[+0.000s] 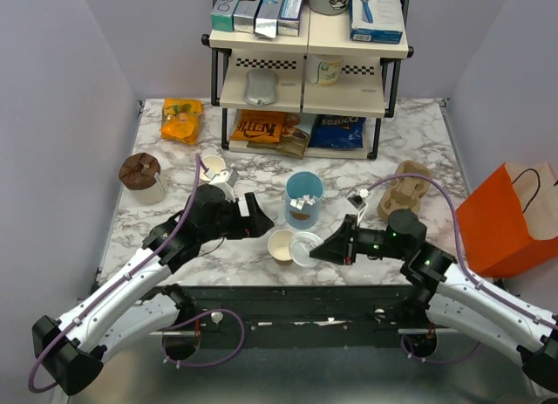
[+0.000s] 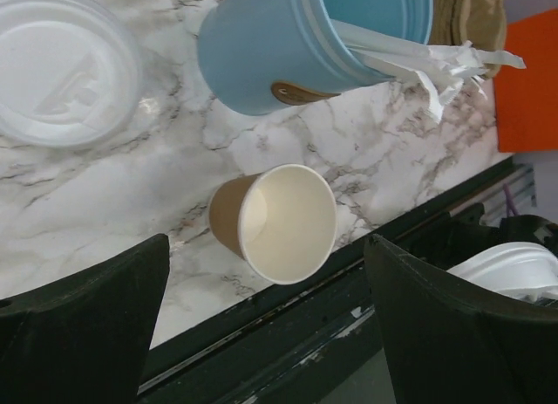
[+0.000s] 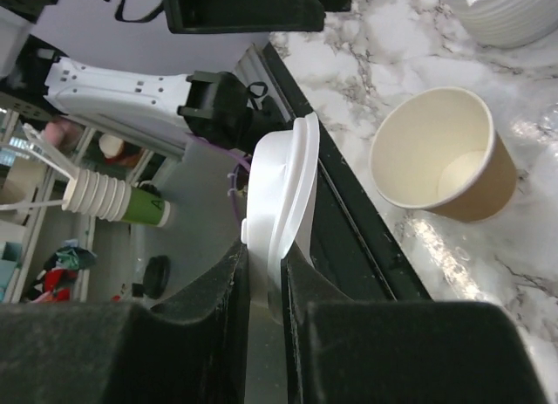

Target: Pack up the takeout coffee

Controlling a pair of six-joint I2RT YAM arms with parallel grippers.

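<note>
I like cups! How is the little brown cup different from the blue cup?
The brown cup is tan paper; the blue cup is light blue. The brown cup is smaller than the blue cup. The brown cup is empty; the blue cup holds white packets. Both stand open, without lids, on the marble table.

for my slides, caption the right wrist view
Right tool pinches a white lid edge-on near the lidless kraft cup on the marble table
</note>
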